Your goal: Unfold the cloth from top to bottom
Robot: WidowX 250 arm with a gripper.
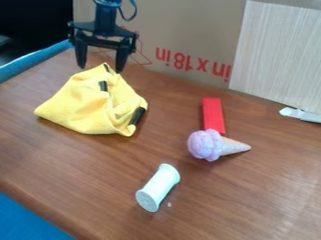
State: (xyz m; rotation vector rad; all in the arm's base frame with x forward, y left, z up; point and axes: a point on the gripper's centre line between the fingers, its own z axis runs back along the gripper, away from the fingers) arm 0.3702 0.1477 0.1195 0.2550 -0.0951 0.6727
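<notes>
The yellow cloth [87, 108] lies bunched in a peaked heap on the left part of the wooden table, with dark patches on its top and right edge. Just above and behind the heap's peak hangs the black gripper [100, 66], open, its two fingers apart and pointing down. Nothing is held between them. Folds hide the cloth's inner layers.
A red block [213, 115] and a toy ice cream cone [213, 145] lie right of the cloth, and a white cylinder [158, 187] lies nearer the front. Cardboard [182, 28] and a pale panel [282, 51] stand along the back. A white object [301, 114] is at the right edge.
</notes>
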